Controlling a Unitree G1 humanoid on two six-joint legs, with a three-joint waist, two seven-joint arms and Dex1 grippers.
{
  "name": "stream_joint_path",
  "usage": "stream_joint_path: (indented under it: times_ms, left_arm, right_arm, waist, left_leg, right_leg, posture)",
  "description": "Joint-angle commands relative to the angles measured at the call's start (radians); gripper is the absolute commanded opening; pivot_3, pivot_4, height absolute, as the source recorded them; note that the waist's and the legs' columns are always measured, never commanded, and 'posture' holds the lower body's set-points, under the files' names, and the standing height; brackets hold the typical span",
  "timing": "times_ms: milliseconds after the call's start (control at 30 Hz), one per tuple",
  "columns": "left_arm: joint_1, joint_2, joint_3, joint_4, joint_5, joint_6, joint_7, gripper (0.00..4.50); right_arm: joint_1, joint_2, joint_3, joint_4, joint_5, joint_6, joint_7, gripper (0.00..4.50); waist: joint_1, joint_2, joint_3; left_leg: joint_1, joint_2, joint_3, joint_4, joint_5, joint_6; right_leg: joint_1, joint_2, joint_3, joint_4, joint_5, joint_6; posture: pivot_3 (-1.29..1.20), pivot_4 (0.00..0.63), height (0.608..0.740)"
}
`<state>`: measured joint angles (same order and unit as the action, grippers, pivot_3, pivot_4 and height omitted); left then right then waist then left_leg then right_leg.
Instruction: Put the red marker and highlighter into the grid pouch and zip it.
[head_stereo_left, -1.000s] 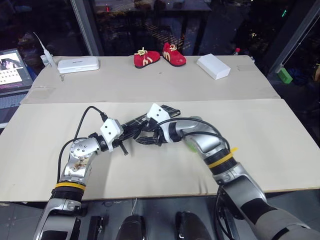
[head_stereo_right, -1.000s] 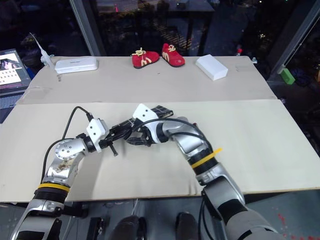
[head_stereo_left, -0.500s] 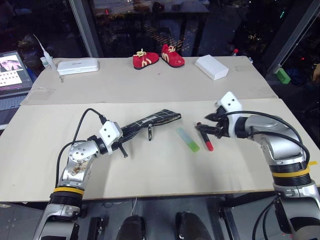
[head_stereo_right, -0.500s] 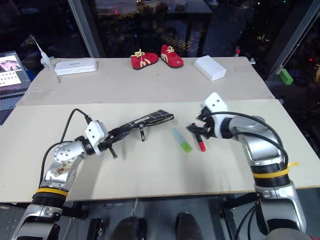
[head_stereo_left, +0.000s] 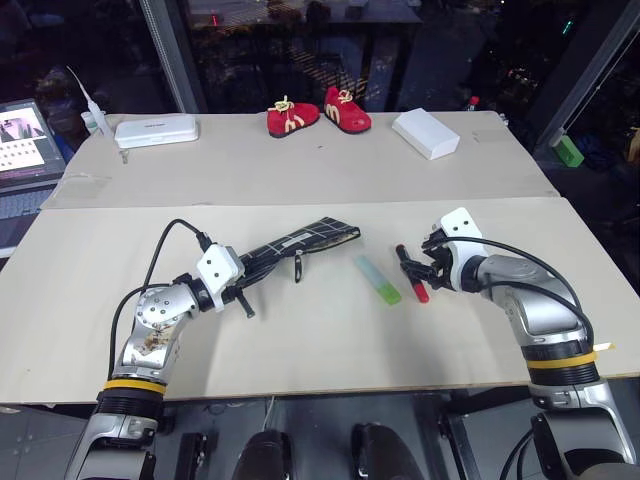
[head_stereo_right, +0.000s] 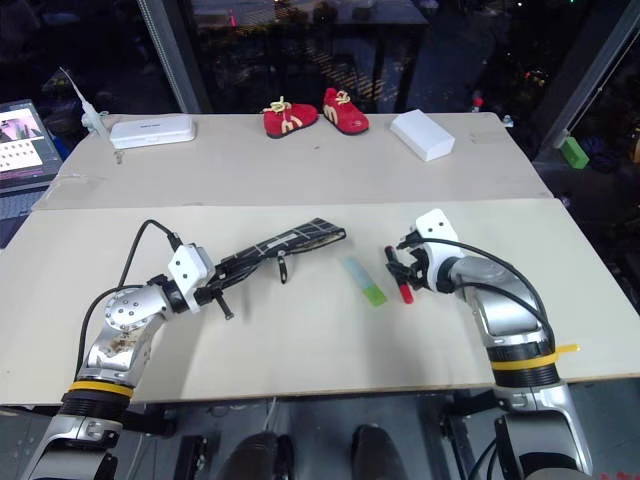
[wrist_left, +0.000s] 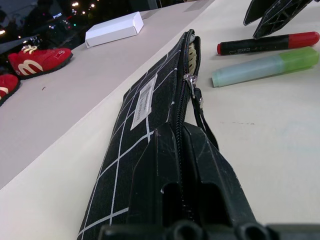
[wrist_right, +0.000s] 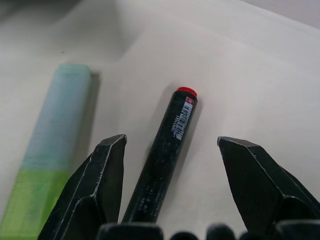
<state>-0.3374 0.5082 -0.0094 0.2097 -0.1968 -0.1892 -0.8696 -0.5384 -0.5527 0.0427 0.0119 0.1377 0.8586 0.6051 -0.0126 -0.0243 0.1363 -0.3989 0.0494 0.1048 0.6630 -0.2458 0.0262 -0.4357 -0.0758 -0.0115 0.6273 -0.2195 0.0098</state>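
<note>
Now the left gripper (wrist_left: 187, 150) clamps the grid pouch (head_stereo_left: 300, 243) (zip partly open), while the right gripper (wrist_right: 172, 150), fingers spread, straddles the red marker (wrist_right: 165, 150) beside the highlighter (head_stereo_left: 376, 279).

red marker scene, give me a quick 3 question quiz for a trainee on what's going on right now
1. True or false: the right gripper is open, one finger on each side of the red marker.
2. What does the left gripper hold? A) the highlighter B) the grid pouch C) nothing
3. What lies on the table between the pouch and the marker?

Key:
1. True; the marker still lies on the table.
2. B, the grid pouch, clamped at one end, zipper partly open.
3. The highlighter.
</note>
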Motion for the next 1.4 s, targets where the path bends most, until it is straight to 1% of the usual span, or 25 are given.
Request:
stream_joint_path:
  times_ms: [33,133,233,267,333,400,433,600,700,733,800,867,933,1067,1167,1400]
  left_arm:
    - [-0.015,0.015,0.026,-0.028,-0.015,0.005,0.004,0.0]
    - [-0.014,0.018,0.028,-0.028,-0.014,0.004,0.0,0.0]
    - [-0.012,0.02,0.03,-0.032,-0.014,0.006,-0.001,0.0]
    - [-0.011,0.021,0.03,-0.034,-0.014,0.006,-0.001,0.0]
    - [-0.011,0.024,0.031,-0.036,-0.015,0.006,-0.002,0.0]
    - [-0.012,0.027,0.032,-0.04,-0.016,0.008,-0.003,0.0]
    - [-0.013,0.029,0.033,-0.041,-0.017,0.009,-0.005,0.0]
    - [-0.014,0.034,0.035,-0.048,-0.023,0.013,-0.012,0.0]
    - [-0.012,0.037,0.035,-0.054,-0.025,0.016,-0.014,0.0]
    - [-0.011,0.037,0.035,-0.056,-0.026,0.018,-0.014,0.0]
    - [-0.013,0.039,0.034,-0.056,-0.026,0.022,-0.018,0.0]
    - [-0.017,0.04,0.034,-0.054,-0.027,0.024,-0.022,0.0]
    - [-0.023,0.039,0.033,-0.048,-0.027,0.024,-0.024,0.0]
    - [-0.031,0.034,0.031,-0.039,-0.031,0.022,-0.031,0.0]
    - [-0.03,0.028,0.028,-0.04,-0.032,0.021,-0.033,0.0]
    - [-0.034,0.013,0.022,-0.035,-0.03,0.021,-0.04,0.0]
  right_arm:
    - [-0.001,0.019,0.02,-0.001,-0.004,-0.002,-0.016,3.27]
    - [0.016,0.03,0.045,0.015,-0.014,-0.01,-0.023,3.27]
    - [0.026,0.035,0.055,0.042,-0.026,-0.034,-0.036,2.53]
    - [0.029,0.036,0.052,0.049,-0.025,-0.041,-0.039,2.14]
    - [0.025,0.034,0.041,0.063,-0.019,-0.055,-0.039,1.59]
    - [0.018,0.031,0.036,0.07,-0.016,-0.071,-0.036,0.76]
    - [0.013,0.03,0.036,0.071,-0.015,-0.079,-0.033,0.5]
    - [-0.022,0.037,0.044,0.093,-0.033,-0.127,-0.049,0.48]
    - [-0.059,0.046,0.036,0.086,-0.044,-0.242,-0.056,0.48]
    - [-0.069,0.049,0.029,0.07,-0.034,-0.284,-0.04,0.48]
    - [-0.09,0.022,0.041,0.005,-0.026,-0.442,0.042,0.48]
    - [-0.098,-0.011,0.066,-0.039,-0.032,-0.554,0.12,0.48]
    - [-0.102,-0.051,0.11,-0.043,-0.083,-0.642,0.167,0.48]
    - [-0.112,-0.087,0.185,-0.023,-0.18,-0.779,0.198,0.48]
    - [-0.106,-0.091,0.224,-0.012,-0.234,-0.841,0.204,0.48]
    - [-0.134,-0.076,0.291,0.083,-0.38,-0.964,0.155,0.48]
  waist:
    - [-0.002,0.0,0.0]
    - [-0.001,0.0,0.0]
    - [-0.002,0.0,0.0]
    - [-0.001,0.0,0.0]
    - [-0.001,0.0,0.0]
    - [-0.001,0.0,0.0]
    - [-0.001,0.0,0.0]
    - [-0.001,0.0,0.0]
    - [-0.002,0.0,0.0]
    - [-0.003,0.0,0.0]
    - [-0.006,0.0,0.0]
    - [-0.005,0.0,0.0]
    - [-0.002,0.0,0.0]
    - [0.001,0.0,0.0]
    - [0.0,0.0,0.0]
    - [0.0,0.0,0.0]
  left_leg:
    - [0.0,0.0,0.0,0.0,0.0,0.0]
    - [0.0,0.0,0.0,0.0,0.0,0.0]
    - [0.001,0.0,0.0,0.0,0.0,0.0]
    - [0.001,0.0,0.0,0.0,0.0,0.0]
    - [0.002,0.0,0.0,0.0,0.0,0.0]
    - [0.004,0.0,0.0,0.0,0.0,0.0]
    - [0.005,0.0,0.0,0.0,0.0,0.0]
    - [0.009,0.0,-0.001,0.0,0.0,0.0]
    - [0.008,0.0,-0.001,0.0,0.0,0.0]
    - [0.008,0.0,-0.001,0.0,0.0,0.0]
    - [0.008,0.0,-0.001,0.0,0.0,0.0]
    - [0.007,0.0,-0.001,-0.001,0.0,0.0]
    - [0.007,0.0,-0.002,-0.001,0.0,0.001]
    - [0.009,0.0,-0.001,-0.001,0.0,0.001]
    - [0.009,0.0,-0.001,-0.001,0.0,0.001]
    - [0.009,0.0,0.0,-0.001,0.0,0.001]
  right_leg:
    - [0.0,0.0,0.0,0.0,0.0,0.0]
    - [0.0,0.0,0.0,0.001,0.0,0.0]
    - [0.001,0.0,0.0,0.0,0.0,0.0]
    - [0.001,0.0,0.0,0.0,0.0,0.0]
    - [0.002,0.0,0.0,0.0,0.0,0.0]
    - [0.004,0.0,0.0,0.0,0.0,0.0]
    - [0.005,0.0,0.0,0.0,0.0,0.0]
    - [0.01,0.0,0.0,-0.001,0.0,0.0]
    - [0.009,0.0,-0.001,-0.001,0.0,0.0]
    - [0.009,0.0,0.0,-0.001,0.0,0.0]
    - [0.008,0.0,0.0,-0.001,0.0,0.0]
    - [0.008,0.0,0.0,-0.001,0.0,0.001]
    - [0.008,0.0,-0.001,-0.001,-0.001,0.001]
    - [0.01,-0.001,-0.001,-0.003,-0.001,0.001]
    - [0.01,-0.001,-0.001,-0.002,-0.001,0.001]
    - [0.01,0.0,-0.001,-0.002,-0.001,0.001]
  posture:
    - [0.0,0.15,0.74]
    - [0.0,0.15,0.74]
    - [0.0,0.15,0.74]
    - [0.0,0.15,0.74]
    - [0.0,0.15,0.74]
    - [0.0,0.15,0.74]
    - [0.0,0.15,0.74]
    - [0.0,0.15,0.74]
    - [0.0,0.15,0.74]
    - [0.0,0.15,0.74]
    - [0.0,0.15,0.74]
    - [0.0,0.15,0.74]
    - [0.0,0.15,0.74]
    - [0.0,0.15,0.74]
    - [0.0,0.15,0.74]
    - [0.0,0.15,0.74]
